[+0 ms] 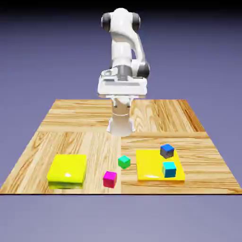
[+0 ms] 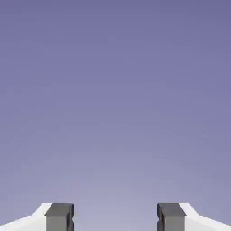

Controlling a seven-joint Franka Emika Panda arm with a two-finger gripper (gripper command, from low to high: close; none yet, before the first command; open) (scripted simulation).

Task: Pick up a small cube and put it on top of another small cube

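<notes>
Nearest the camera, exterior view: yellow-green block (image 1: 67, 171) at the left of the bench (image 1: 94, 142), magenta cube (image 1: 109, 179) on bare wood right of it. Then green cube (image 1: 124, 162), farther back. Right: cyan cube (image 1: 169, 169) on the flat yellow slab (image 1: 146, 166), front side, dark blue cube (image 1: 167, 151) just behind. Jaws (image 2: 115, 217) released, nothing between them, high over the robot's side. Key relation: magenta sits well below and toward the camera from jaws, slightly left. Next: reach out and down, probably minding green.
</notes>
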